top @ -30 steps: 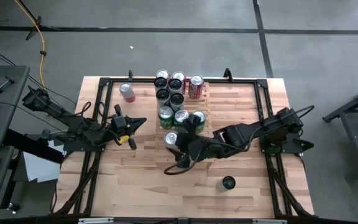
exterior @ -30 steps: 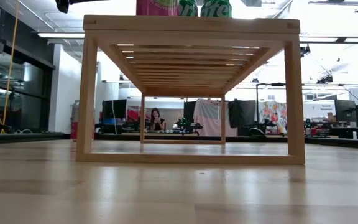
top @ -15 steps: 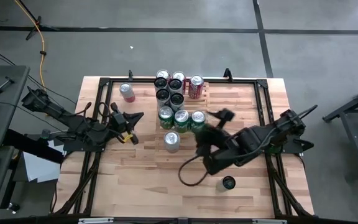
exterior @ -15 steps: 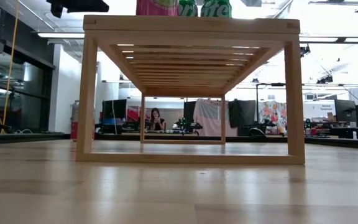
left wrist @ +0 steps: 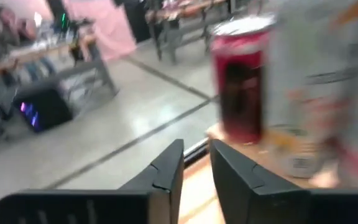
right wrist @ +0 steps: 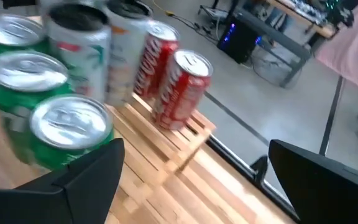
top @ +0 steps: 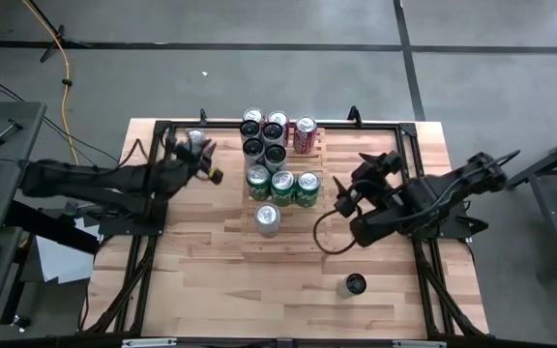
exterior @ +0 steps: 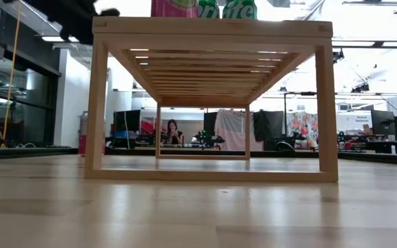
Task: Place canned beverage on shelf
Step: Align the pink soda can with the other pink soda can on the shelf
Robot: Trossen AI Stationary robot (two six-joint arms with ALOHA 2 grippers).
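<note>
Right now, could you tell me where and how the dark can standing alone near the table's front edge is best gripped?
Grip the dark can around the middle of its round side wall, coming in level from the right gripper side. It stands upright on the table, its top facing up, with open space all round, so either side of the wall is free for the jaws.

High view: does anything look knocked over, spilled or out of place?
Nothing looks spilled or tipped. Two cans stand off the shelf: a pink can at its left and a dark can alone near the front.
</note>
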